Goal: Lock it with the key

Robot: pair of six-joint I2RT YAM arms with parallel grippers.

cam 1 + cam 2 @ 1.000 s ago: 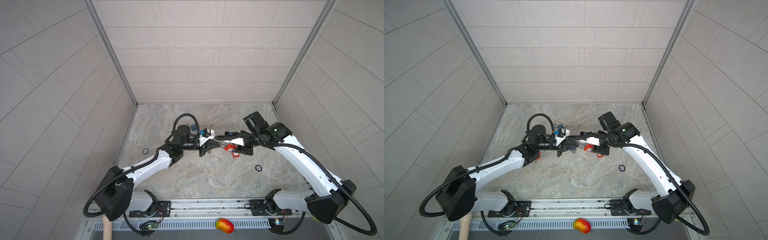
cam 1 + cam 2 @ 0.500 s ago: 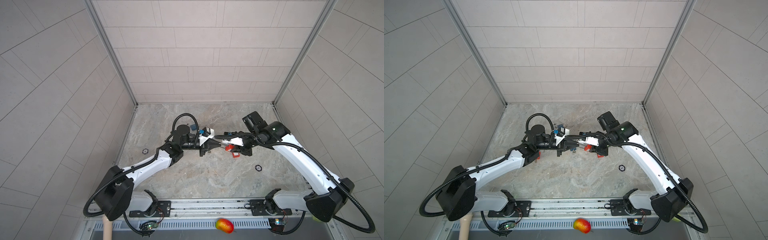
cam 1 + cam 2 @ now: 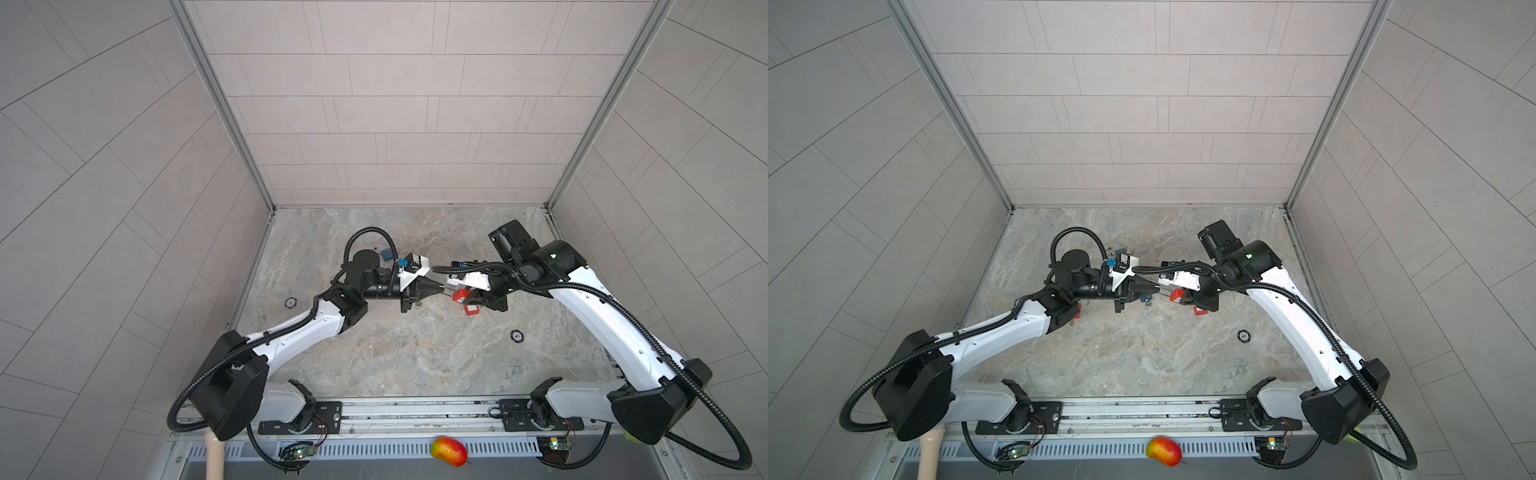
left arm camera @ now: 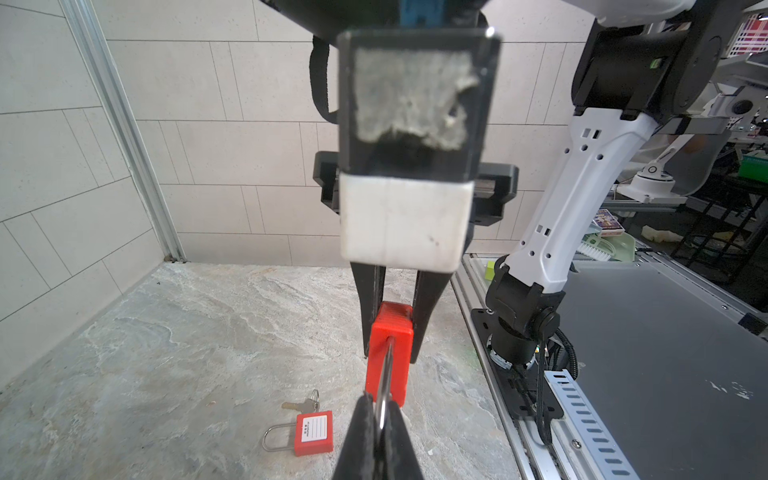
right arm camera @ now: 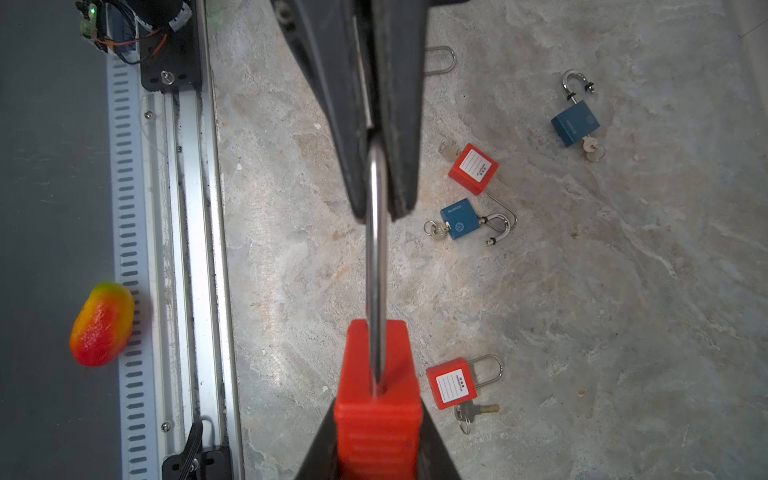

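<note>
Centre of both top views, just right of the middle: the red plastic padlock (image 3: 458, 296) is held clear of the grey marbled worktop (image 3: 374, 353), spanned between my two arms. My right pincer (image 5: 378, 419) is closed on the padlock's ribbed red body, with a black finger (image 5: 436, 449) pressed against each side. My left pincer (image 5: 380, 208) is clamped fully shut on the silver steel shackle (image 5: 376, 270), which runs straight from its tips into the end face of the body. The tips stand apart from the body, with bare shackle between them. Loose on the worktop beneath lie other red padlocks (image 5: 451, 384) and blue padlocks (image 5: 459, 218), with keys beside them. A red-and-yellow toy mango (image 3: 449, 451) lies at the lower edge of both top views, off the worktop.
</note>
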